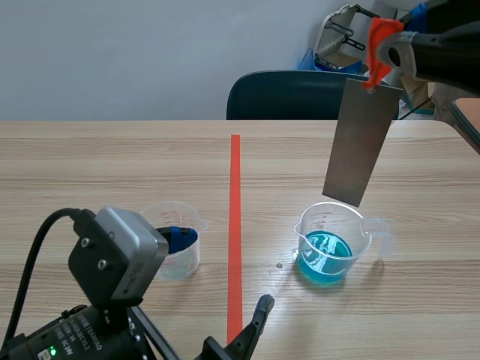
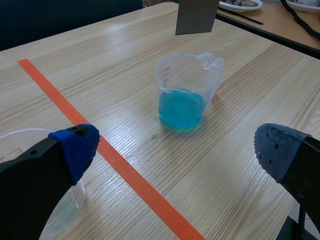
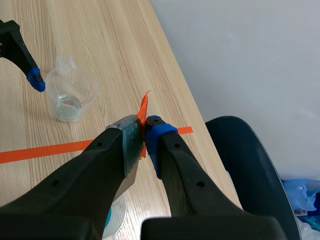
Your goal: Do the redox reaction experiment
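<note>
Fingers [image 2: 75,150] of the left gripper [image 2: 177,147] stand wide apart with nothing between them, low in the lower left of the scene view. One blue pad sits at the rim of the clear beaker [image 1: 178,259], on its near side; whether it touches the rim cannot be told. The other finger lies beside the orange tape line [image 1: 235,225] at the lower middle. The clear beaker holds only a little clear liquid and stands left of the tape line on the wooden table [image 1: 112,165].

Ahead of the left gripper, across the tape, stands the blue beaker [image 2: 187,90], upright, handle turned away from the tape, with blue liquid filling roughly its lower third. In the scene view it is at the lower right of centre [image 1: 330,240], well apart from the clear beaker.

Above it hangs the metal plate [image 1: 360,142], a flat grey sheet, slightly tilted. Its lower edge is over the blue beaker's rim and out of the liquid; the left wrist view shows a gap between plate [image 2: 196,15] and beaker.

At the plate's top edge sits an orange clip [image 1: 379,37]. The right gripper [image 3: 143,132], in the upper right of the scene view, is clamped on that clip, pads pressed against either side.

Beyond the table's far edge stands a dark chair [image 1: 292,94].
</note>
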